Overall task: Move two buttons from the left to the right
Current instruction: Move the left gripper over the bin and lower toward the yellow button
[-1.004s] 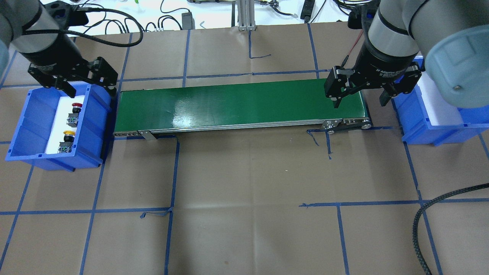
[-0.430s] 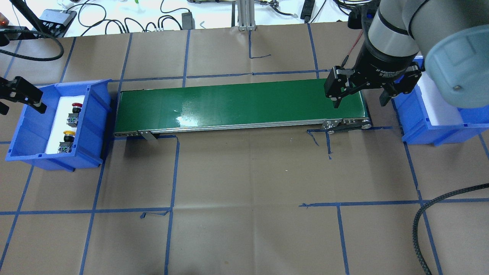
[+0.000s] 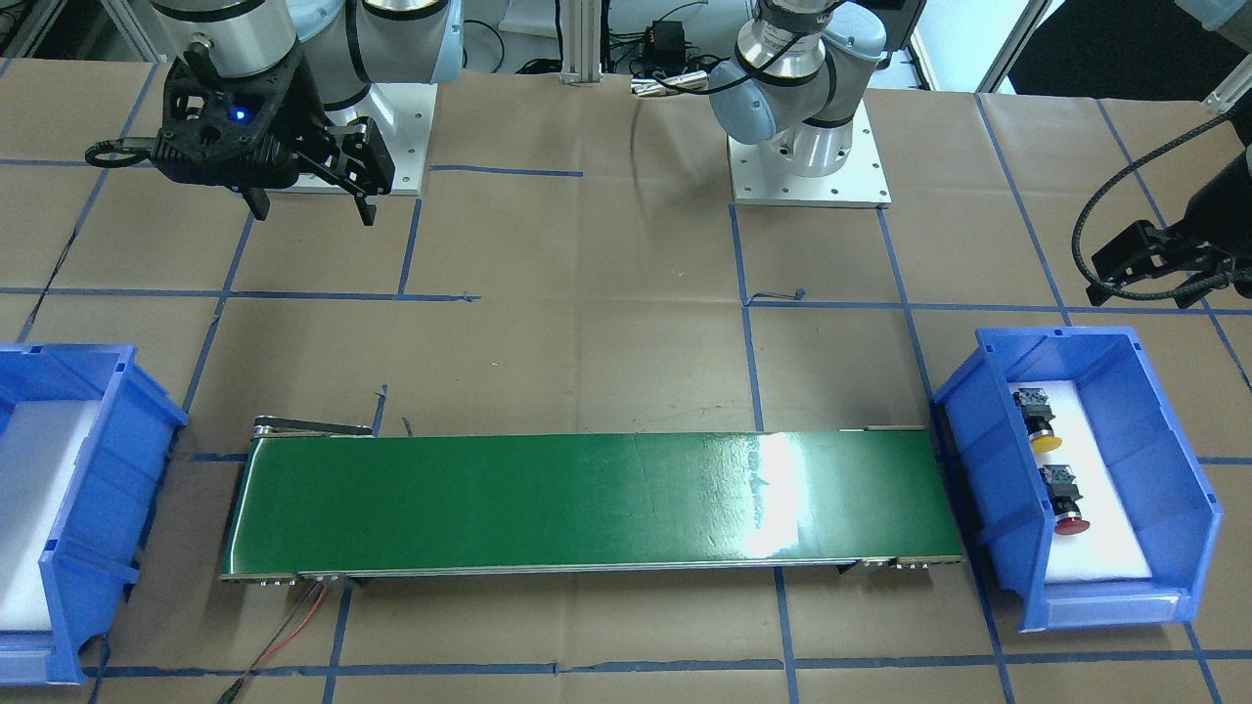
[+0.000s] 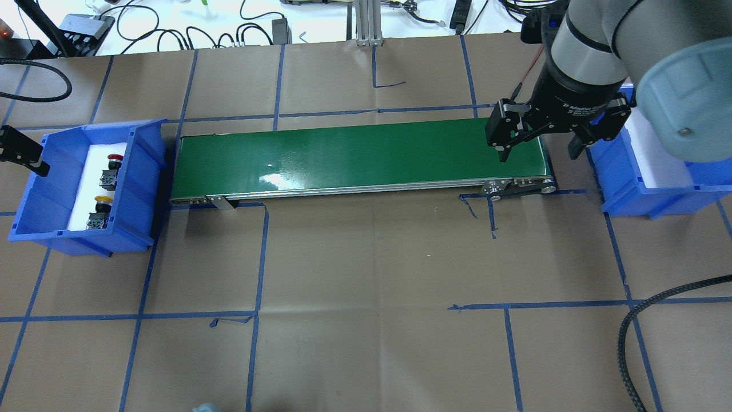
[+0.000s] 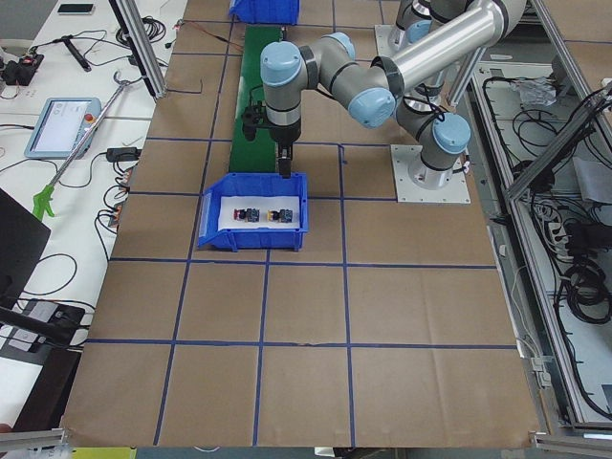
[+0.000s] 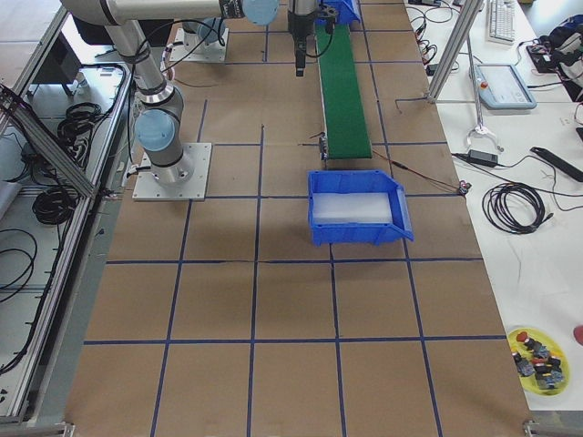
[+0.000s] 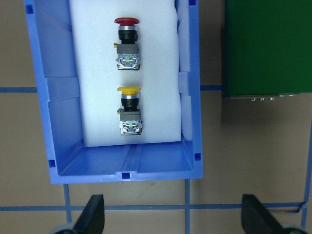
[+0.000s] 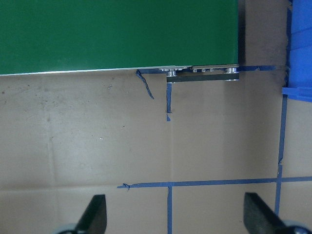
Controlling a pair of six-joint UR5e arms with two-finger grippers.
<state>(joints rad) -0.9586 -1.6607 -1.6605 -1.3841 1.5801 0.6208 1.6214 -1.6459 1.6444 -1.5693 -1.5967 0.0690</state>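
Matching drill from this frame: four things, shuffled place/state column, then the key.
Things
1. red button
2. yellow button
3. green belt
4. right gripper

Place or state
A. in the blue bin, the one nearer the robot's base
B. open, holding nothing
C. in the blue bin, the one farther from the robot's base
D. bare, nothing lying on it

Pairs: 1-C, 2-A, 3-D, 4-B
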